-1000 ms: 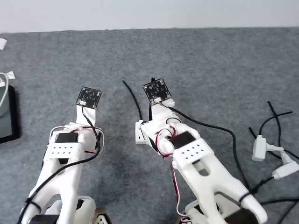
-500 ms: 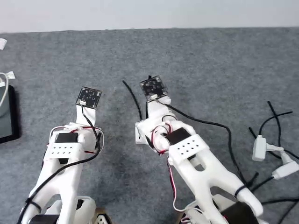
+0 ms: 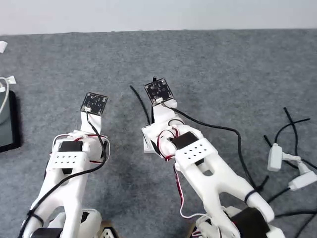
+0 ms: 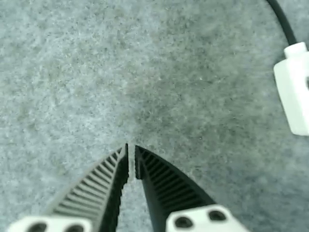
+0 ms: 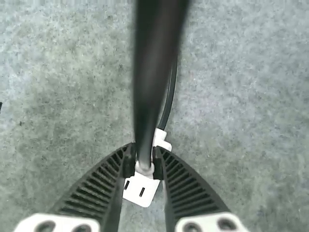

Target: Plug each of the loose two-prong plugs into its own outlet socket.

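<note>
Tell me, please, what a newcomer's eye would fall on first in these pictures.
The right gripper clamps a plug's black cable above a white two-slot socket on the mat. The left gripper hangs shut and empty over the grey mat. In the high view, loose white plugs lie at the mat's right edge.

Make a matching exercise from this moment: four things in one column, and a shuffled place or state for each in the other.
Things
1. left gripper
2. right gripper
3. white connector
4. white plugs

States
A. lying on the carpet, at the high view's right side
B. shut on nothing
C. shut on a plug's black cable
D. lying beneath the right gripper, two slots showing

Pairs: 1-B, 2-C, 3-D, 4-A
</note>
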Action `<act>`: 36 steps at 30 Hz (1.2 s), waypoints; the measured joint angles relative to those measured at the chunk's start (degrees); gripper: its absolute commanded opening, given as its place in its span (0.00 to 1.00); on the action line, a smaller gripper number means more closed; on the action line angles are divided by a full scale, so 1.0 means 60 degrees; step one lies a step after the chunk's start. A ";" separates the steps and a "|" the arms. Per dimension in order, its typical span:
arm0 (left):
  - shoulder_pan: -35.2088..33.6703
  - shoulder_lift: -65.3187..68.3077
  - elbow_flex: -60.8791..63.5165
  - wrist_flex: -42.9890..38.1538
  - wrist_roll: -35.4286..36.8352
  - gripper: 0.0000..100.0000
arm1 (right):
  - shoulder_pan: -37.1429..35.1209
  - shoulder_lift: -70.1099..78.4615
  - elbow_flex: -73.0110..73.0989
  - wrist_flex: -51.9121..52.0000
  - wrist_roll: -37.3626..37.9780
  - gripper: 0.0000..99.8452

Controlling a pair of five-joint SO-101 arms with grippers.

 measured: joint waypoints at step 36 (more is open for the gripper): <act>0.0000 -0.0015 0.0000 0.0000 0.0000 0.01 | 0.0000 0.1128 -0.0352 0.0264 0.0440 0.01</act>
